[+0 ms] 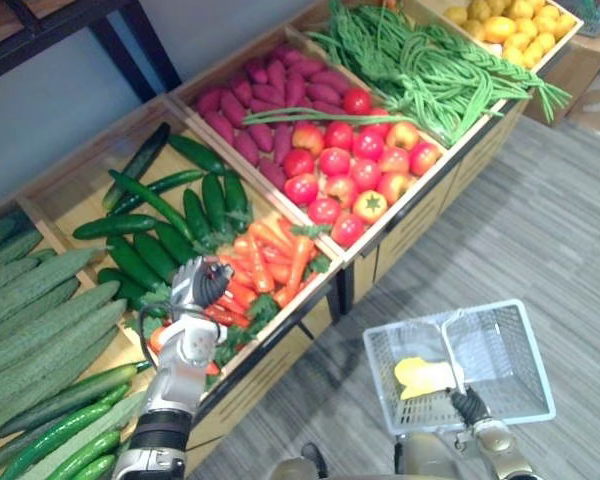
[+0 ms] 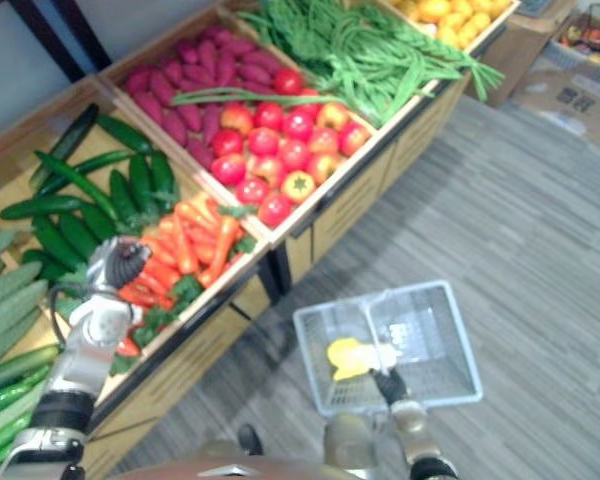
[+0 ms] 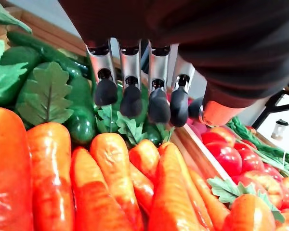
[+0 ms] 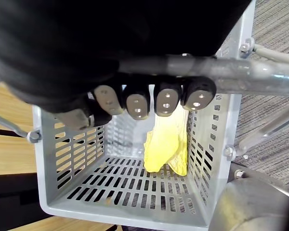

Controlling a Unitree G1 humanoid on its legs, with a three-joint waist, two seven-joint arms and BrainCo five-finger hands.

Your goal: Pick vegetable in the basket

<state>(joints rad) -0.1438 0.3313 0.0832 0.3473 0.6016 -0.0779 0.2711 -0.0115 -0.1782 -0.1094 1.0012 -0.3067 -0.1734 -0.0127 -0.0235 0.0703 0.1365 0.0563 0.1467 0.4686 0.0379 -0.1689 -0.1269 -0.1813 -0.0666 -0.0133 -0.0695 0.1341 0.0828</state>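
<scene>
Two hands are at work. The left hand [image 1: 199, 283] hangs right over the carrots [image 1: 263, 262], near the back edge of the pile. Its fingers [image 3: 131, 100] are partly curled and side by side. They point down at the carrots and hold nothing. The dark tips are just above the carrots, not around any of them.

The right hand [image 1: 469, 404] is well apart from the carrots, off to the right and lower, over the grey floor [image 1: 550, 230]. Its fingers [image 4: 166, 102] are curled tight round the metal handle [image 4: 243, 70] of a pale basket [image 1: 513, 362]. One yellow thing [image 4: 164, 144] lies inside the basket, at the bottom, near a side wall. I cannot tell what it is.

The carrots lie in a wooden bin with green leaves on them. Dark green cucumbers [image 1: 193, 208] lie just behind the carrots in the same bin. Red tomatoes [image 1: 345, 165] are in the next bin to the right of the carrots. Purple sweet potatoes [image 1: 260, 100] are behind the tomatoes. Long green beans [image 1: 420, 60] are farther right. Big pale bumpy cucumbers [image 1: 30, 310] lie to the left of the carrots.
</scene>
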